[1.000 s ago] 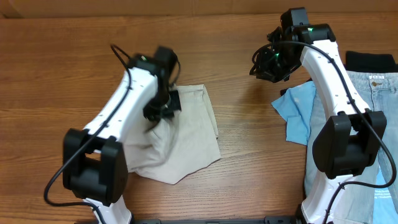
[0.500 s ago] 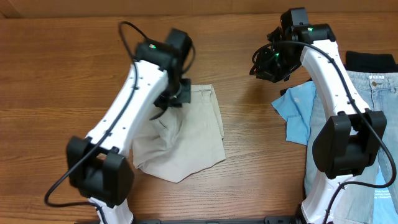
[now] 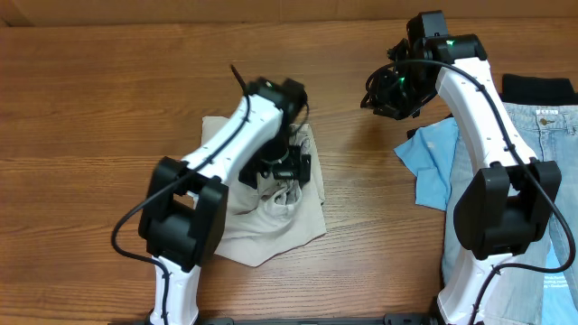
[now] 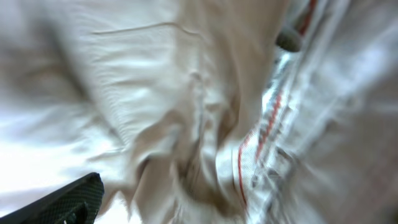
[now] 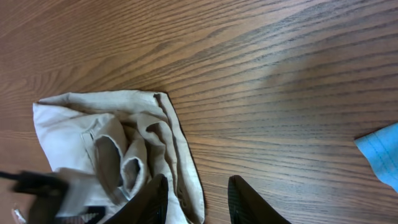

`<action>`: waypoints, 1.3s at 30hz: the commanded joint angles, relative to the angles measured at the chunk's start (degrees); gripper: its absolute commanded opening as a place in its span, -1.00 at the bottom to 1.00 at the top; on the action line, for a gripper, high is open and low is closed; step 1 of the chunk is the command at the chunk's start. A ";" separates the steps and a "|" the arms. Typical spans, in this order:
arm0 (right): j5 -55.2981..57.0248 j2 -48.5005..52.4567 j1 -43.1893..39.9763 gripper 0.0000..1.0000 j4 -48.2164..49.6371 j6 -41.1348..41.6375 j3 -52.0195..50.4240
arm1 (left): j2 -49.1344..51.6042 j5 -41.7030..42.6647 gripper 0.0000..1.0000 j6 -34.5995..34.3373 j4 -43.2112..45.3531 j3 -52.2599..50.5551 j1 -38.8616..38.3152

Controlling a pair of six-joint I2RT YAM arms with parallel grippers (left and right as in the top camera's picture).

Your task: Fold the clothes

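The clothes, a pale beige pair of trousers (image 3: 293,221), lie bunched on the wooden table left of centre. My left gripper (image 3: 291,167) hovers just over their rumpled middle. In the left wrist view blurred cloth (image 4: 155,93) fills the frame and one finger (image 4: 68,202) sits far out at the bottom left, so the jaws stand open with nothing clamped. My right gripper (image 3: 384,95) hangs at the back right, away from the trousers. Its jaws are apart and empty (image 5: 199,180), above bare wood beside the trousers' edge (image 5: 68,124).
A sky-blue top (image 3: 432,167) lies by the right forearm, its corner (image 5: 382,155) showing in the right wrist view. Light blue jeans (image 3: 551,153) and a black item (image 3: 537,88) lie at the far right edge.
The left arm swung right across the trousers, dragging the cloth into a bunch, then its jaws opened. The right gripper stayed in place and its fingers spread slightly.
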 commanded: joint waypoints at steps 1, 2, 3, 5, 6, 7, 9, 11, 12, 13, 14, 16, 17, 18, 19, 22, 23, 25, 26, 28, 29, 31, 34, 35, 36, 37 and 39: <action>-0.46 -0.48 0.50 -0.30 0.13 -0.52 0.61 | -0.70 2.03 1.00 3.61 -6.27 14.19 6.40; -1.62 -0.48 0.66 -0.29 0.17 -1.88 0.61 | -0.70 1.86 0.99 4.59 -8.28 17.46 7.58; -3.65 -0.48 0.81 -0.30 0.37 -4.09 0.61 | -0.70 1.40 1.00 5.05 -10.49 21.07 8.85; -8.94 -0.50 1.38 -0.32 0.70 -8.79 0.61 | -0.70 -0.90 0.99 6.45 -14.29 27.91 10.99; -12.24 -0.50 1.79 -0.38 0.85 -10.91 0.61 | -0.70 -3.39 1.00 6.49 -15.56 30.71 11.89; -18.75 -0.50 3.08 -0.50 0.98 -15.65 0.61 | -0.70 -9.18 1.00 6.45 -16.39 34.38 13.46; -21.03 -0.50 5.66 -0.67 0.98 -16.74 0.61 | -0.70 -11.41 0.26 6.45 -15.87 34.95 14.88; -18.56 -0.48 8.85 -0.89 0.98 -15.72 0.26 | -0.35 -11.28 -0.83 6.45 -15.72 34.49 16.44; -16.57 -0.48 10.45 -0.92 1.20 -13.90 -0.26 | -0.24 -11.19 -0.91 6.47 -15.82 33.94 17.11; -14.58 -0.42 11.96 -0.92 1.49 -11.91 -1.03 | -0.24 -11.23 -0.91 6.62 -15.69 32.98 17.59; -12.72 -0.22 13.66 -0.92 1.90 -9.66 -2.19 | -0.24 -11.15 -0.92 7.23 -15.23 31.39 18.05; -11.82 0.48 16.57 -0.92 2.75 -7.98 -5.14 | -0.24 -10.73 -0.92 8.17 -14.36 27.85 18.58; -11.85 1.03 17.81 -0.92 2.97 -7.21 -6.93 | -0.24 -10.75 -0.92 8.17 -13.49 25.62 18.64; -11.87 1.86 18.88 -0.92 3.17 -6.40 -8.85 | -0.24 -10.84 -0.92 8.17 -12.55 22.73 18.67; -11.89 2.51 19.65 -0.92 3.15 -5.66 -10.54 | -0.24 -10.84 -0.91 8.15 -11.82 20.22 18.67; -14.51 3.96 20.90 -0.92 3.30 -5.11 -16.24 | -0.24 -10.54 -0.70 8.13 -8.15 11.32 18.67; -15.37 4.15 20.92 -0.92 3.50 -4.52 -18.53 | -0.24 -10.19 -0.70 8.13 -6.71 8.63 18.67; -15.34 4.24 20.87 -0.92 4.15 -2.10 -22.21 | -0.24 -9.05 -0.72 8.13 -2.89 2.93 18.64; -15.32 4.24 20.57 -0.92 4.76 -1.18 -23.74 | -0.24 -8.24 -0.76 8.13 -0.59 0.17 18.64; -14.95 4.24 19.71 -0.92 5.46 0.26 -26.18 | -0.24 -6.62 -0.75 8.15 3.76 -4.66 18.62; -13.94 4.24 19.12 -0.92 5.70 1.68 -27.06 | -0.24 -6.27 -0.75 8.13 5.49 -6.51 18.56; -11.50 4.24 17.90 -0.92 5.95 3.65 -27.58 | -0.24 -6.34 -0.67 8.13 9.77 -10.29 18.51; -11.17 4.24 16.50 -0.92 6.23 3.87 -27.32 | -0.24 -6.29 -0.51 8.15 16.63 -13.62 18.51; -11.26 4.24 16.33 -0.92 6.29 3.63 -27.17 | -0.24 -6.32 -0.57 8.17 19.10 -14.05 18.51; -11.28 4.22 16.33 -0.92 6.40 3.32 -26.84 | -0.24 -6.29 -0.61 8.24 21.88 -14.19 18.51; -11.26 3.93 16.33 -0.92 6.40 2.45 -26.36 | -0.24 -6.08 -0.65 8.87 24.15 -14.19 18.51; -11.21 2.86 16.37 -0.92 6.34 0.76 -25.31 | -0.26 -3.26 -0.78 12.24 26.93 -13.35 18.47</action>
